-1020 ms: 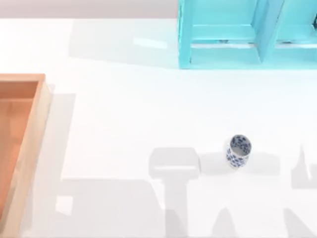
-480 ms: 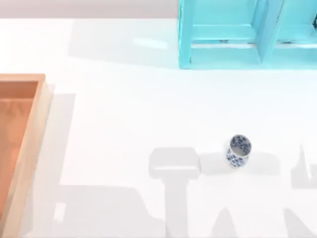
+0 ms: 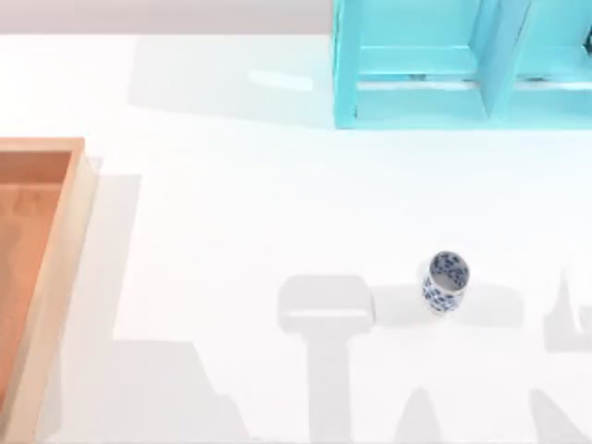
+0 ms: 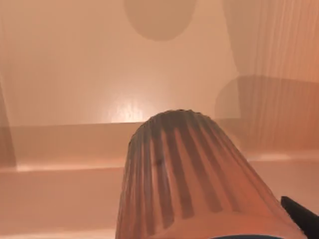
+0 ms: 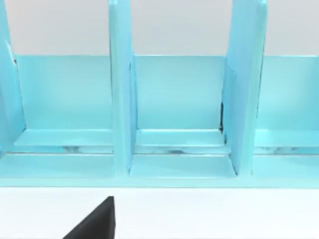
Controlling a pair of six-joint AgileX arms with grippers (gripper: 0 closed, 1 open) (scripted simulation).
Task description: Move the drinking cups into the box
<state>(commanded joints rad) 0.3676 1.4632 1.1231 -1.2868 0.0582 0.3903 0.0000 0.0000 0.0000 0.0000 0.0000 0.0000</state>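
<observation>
A reddish-brown ribbed drinking cup (image 4: 189,179) sits close up in the left wrist view, hanging above the orange-brown floor of the box (image 4: 75,69). My left gripper (image 4: 214,231) is shut on it, and a dark fingertip (image 4: 302,218) shows beside its wall. The cup's shadow lies farther off on the box floor. The white cup with the blue floral pattern (image 3: 446,282) stands upright on the white table, right of centre. The box (image 3: 55,277) lies at the table's left edge. A black part of my right gripper (image 5: 94,221) faces the shelf unit.
A turquoise shelf unit (image 3: 462,65) stands at the back right, with open compartments (image 5: 179,99) facing the table. Grey arm shadows lie across the table's front. White table stretches between the box and the patterned cup.
The arm shadow on the table's front left has shifted and its small lit patch is gone. The patterned cup has not moved.
</observation>
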